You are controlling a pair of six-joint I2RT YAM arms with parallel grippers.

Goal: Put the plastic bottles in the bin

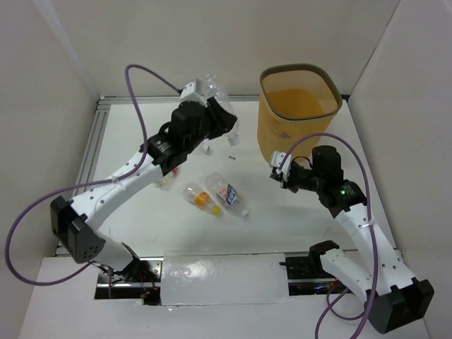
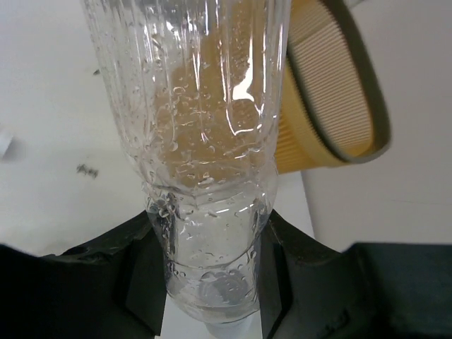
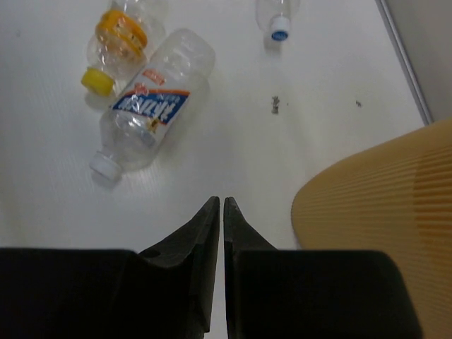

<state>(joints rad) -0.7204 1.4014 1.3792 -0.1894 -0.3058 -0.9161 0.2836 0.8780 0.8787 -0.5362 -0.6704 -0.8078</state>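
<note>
Overhead first: the bin [image 1: 282, 134] stands upright at the far right of the white table [image 1: 141, 219], mouth up. The right gripper [image 3: 219, 212] hangs just off the bin's near wall. Its fingers are pressed together with only a hairline between them, and nothing is in them.

The left gripper [image 2: 212, 261] is raised over the far middle of the table, left of the bin. It is clamped on the narrow end of a clear bottle [image 2: 205, 141]. That bottle's long axis runs across the fingers, with the wide body on the wrist camera's side. Droplets cling inside its wall. In the left wrist view the bin's rim sits to the right of the bottle, apart from it.

Two bottles lie flat mid-table between the arms, just beside each other:
- blue-label bottle [image 3: 152, 106], long axis diagonal, white cap toward the near right.
- orange-label bottle [image 3: 116, 39], roughly parallel, yellow cap the same way.

A third, white-capped bottle [image 3: 279, 18] lies further back by the left gripper, cap toward the right arm. A few dark specks [image 3: 275, 104] dot the table near it.
</note>
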